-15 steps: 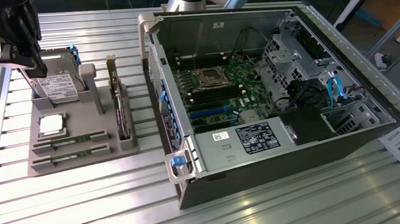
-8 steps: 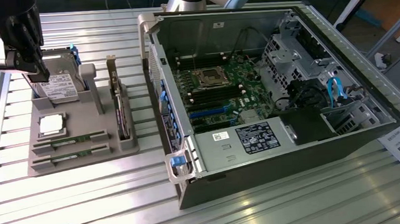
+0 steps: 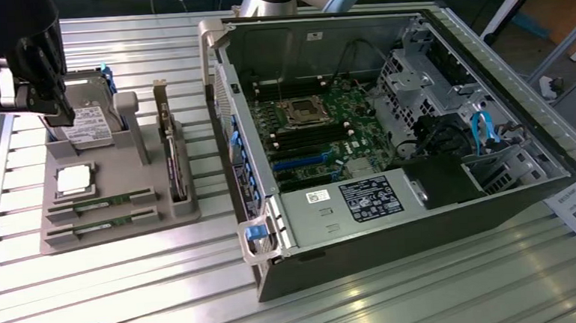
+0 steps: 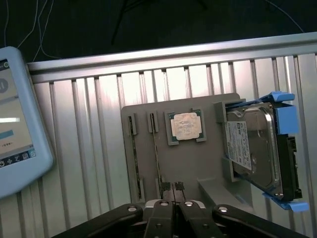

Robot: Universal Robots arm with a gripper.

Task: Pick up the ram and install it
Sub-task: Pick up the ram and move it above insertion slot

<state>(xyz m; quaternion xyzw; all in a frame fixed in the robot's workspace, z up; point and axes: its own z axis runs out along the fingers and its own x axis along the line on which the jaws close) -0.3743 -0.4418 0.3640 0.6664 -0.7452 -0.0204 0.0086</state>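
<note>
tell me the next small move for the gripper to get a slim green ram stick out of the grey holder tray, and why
Probably open the jaws first. The black gripper is shut and empty, hovering over the grey plastic holder tray, while the slim green ram stick stands on edge in its slot there. Shut, it could not straddle the stick.

Ribbed aluminium tabletop (image 3: 115, 285), bright glare patches; darkness beyond its edge; metal frame legs (image 3: 506, 5) behind.
</note>
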